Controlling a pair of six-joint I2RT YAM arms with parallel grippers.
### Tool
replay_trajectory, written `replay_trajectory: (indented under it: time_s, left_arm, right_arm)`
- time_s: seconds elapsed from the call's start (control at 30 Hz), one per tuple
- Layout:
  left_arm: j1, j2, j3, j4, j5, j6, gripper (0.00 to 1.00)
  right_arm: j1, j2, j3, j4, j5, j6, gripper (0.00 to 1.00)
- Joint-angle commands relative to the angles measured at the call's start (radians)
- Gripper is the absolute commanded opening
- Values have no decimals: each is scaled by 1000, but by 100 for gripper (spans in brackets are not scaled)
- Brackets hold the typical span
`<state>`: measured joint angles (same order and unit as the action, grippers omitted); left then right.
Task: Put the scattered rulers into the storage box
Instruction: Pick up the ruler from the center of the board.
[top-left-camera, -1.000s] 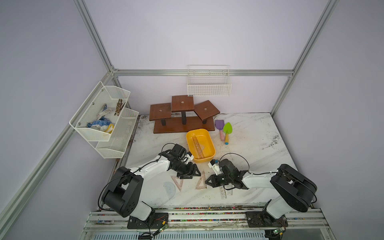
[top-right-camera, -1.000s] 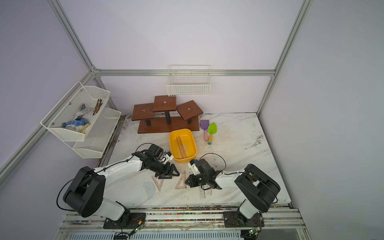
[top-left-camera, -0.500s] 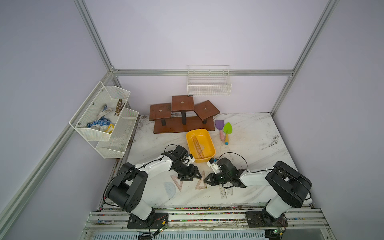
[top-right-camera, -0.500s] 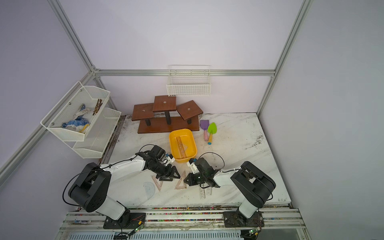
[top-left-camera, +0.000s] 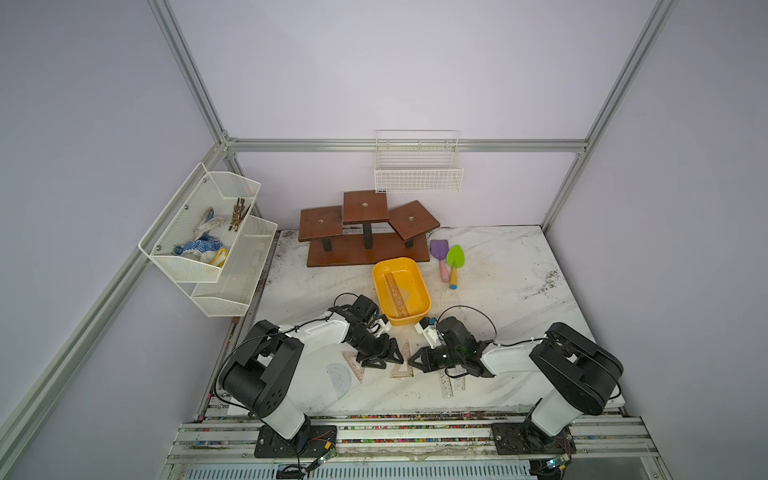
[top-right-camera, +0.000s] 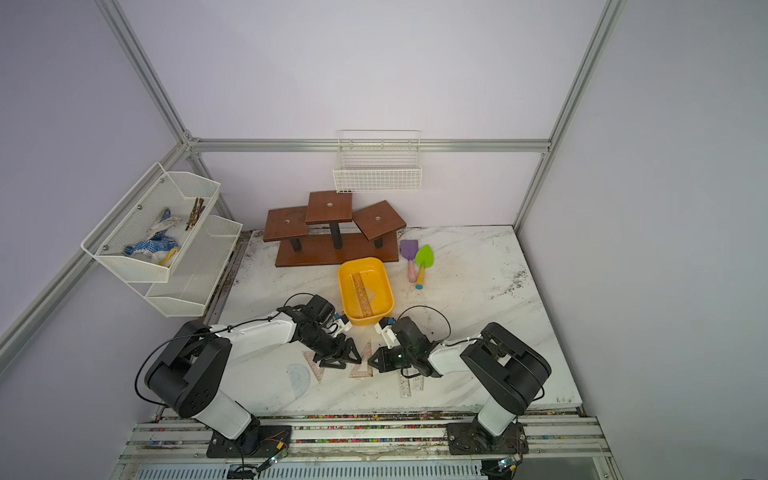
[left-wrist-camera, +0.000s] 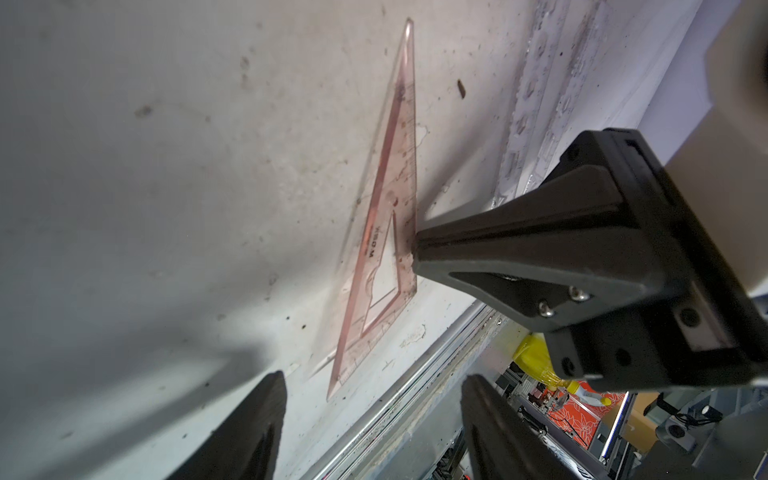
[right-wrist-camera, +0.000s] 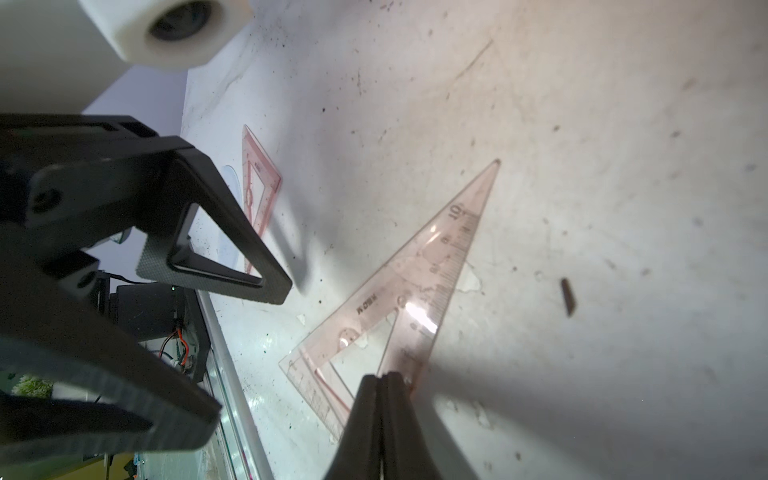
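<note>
A pink set square (top-left-camera: 402, 362) (top-right-camera: 363, 362) is tilted, one side raised off the table, between my two grippers. My right gripper (right-wrist-camera: 380, 376) (top-left-camera: 412, 362) is shut, and its closed tip touches the set square's (left-wrist-camera: 390, 208) (right-wrist-camera: 415, 282) straight edge. My left gripper (left-wrist-camera: 374, 380) (top-left-camera: 392, 362) stands open on the opposite side, low over the table, holding nothing. The yellow storage box (top-left-camera: 422, 286) (top-right-camera: 386, 286) sits just behind them with rulers (top-left-camera: 397, 295) inside. Another set square (top-left-camera: 355, 366) (right-wrist-camera: 259, 183), a bluish protractor (top-left-camera: 338, 380) and clear straightedges (top-left-camera: 448, 382) (left-wrist-camera: 536, 104) lie on the table.
A brown stepped wooden stand (top-left-camera: 365, 232) is behind the box. Purple and green toy shovels (top-left-camera: 449, 262) lie to its right. White mesh shelves (top-left-camera: 208, 237) hang on the left wall and a wire basket (top-left-camera: 417, 170) on the back wall. The table's front edge is close to the grippers.
Both grippers have edged closer to the pink set square from either side. Their jaws have not changed.
</note>
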<state>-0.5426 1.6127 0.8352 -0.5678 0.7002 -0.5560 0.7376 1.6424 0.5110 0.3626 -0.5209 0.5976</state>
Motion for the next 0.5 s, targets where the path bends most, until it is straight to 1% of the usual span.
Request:
replay_trajectory:
  time_s: [0.0, 0.23, 0.47]
  left_arm:
    - [-10, 14, -1, 3, 5, 18, 70]
    - [-23, 53, -4, 30, 10, 9, 68]
    - [-33, 103, -7, 81, 25, -7, 61]
  right_arm:
    - [-6, 11, -34, -3, 10, -4, 8]
    - [-6, 44, -45, 44, -8, 11, 8]
    - [-6, 77, -55, 87, -24, 25, 8]
